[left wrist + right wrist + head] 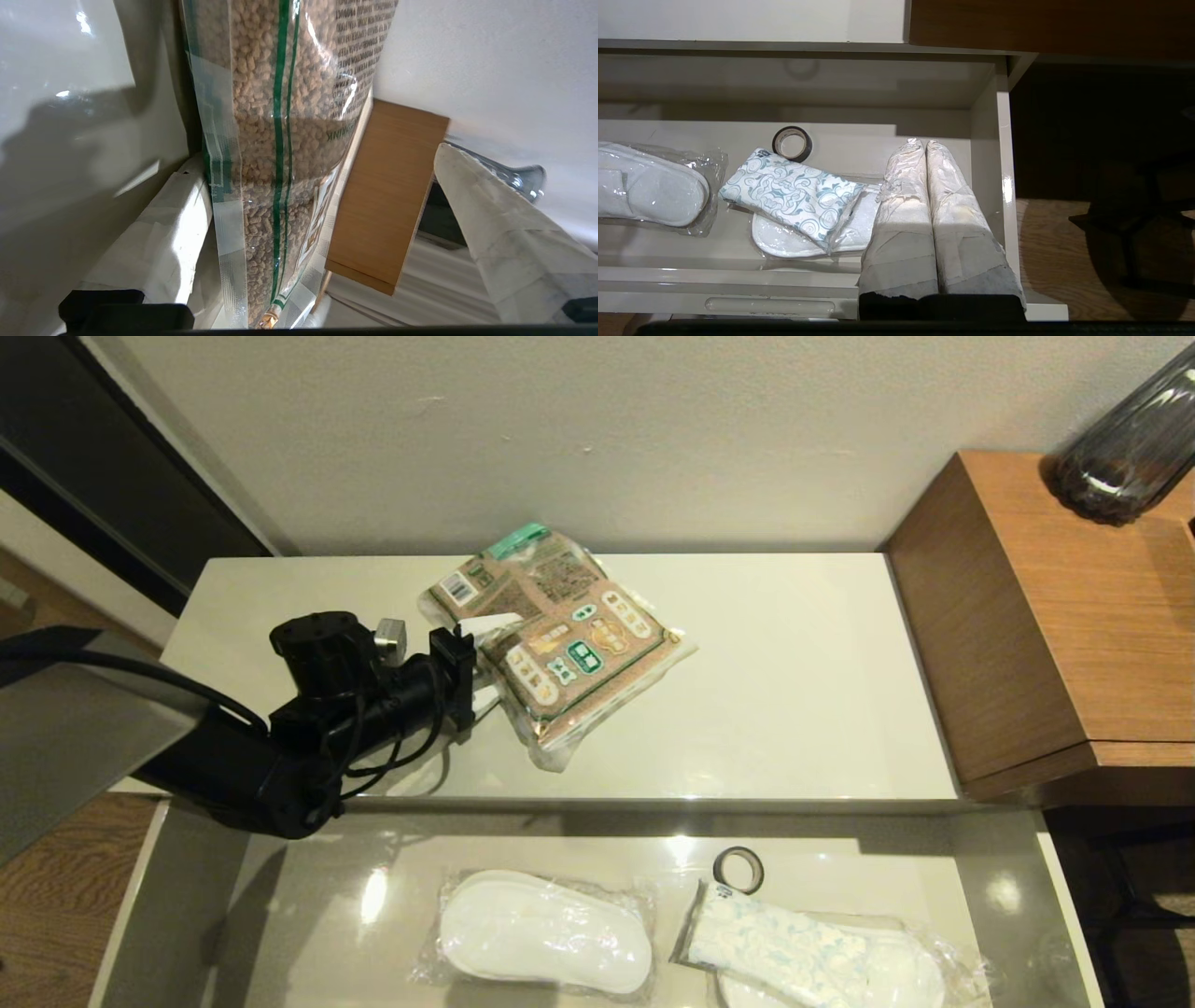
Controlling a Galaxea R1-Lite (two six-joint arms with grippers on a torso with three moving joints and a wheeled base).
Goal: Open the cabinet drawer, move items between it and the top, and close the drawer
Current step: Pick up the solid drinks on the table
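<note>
Fingers of the left pincer (485, 663) stand spread around the printed packet's (560, 644) edge.

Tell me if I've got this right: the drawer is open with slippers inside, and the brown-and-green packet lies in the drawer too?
Not quite. The drawer is open with slippers inside, but the brown-and-green packet lies on the cabinet top, as the head view shows. The open left gripper is at its edge.
</note>
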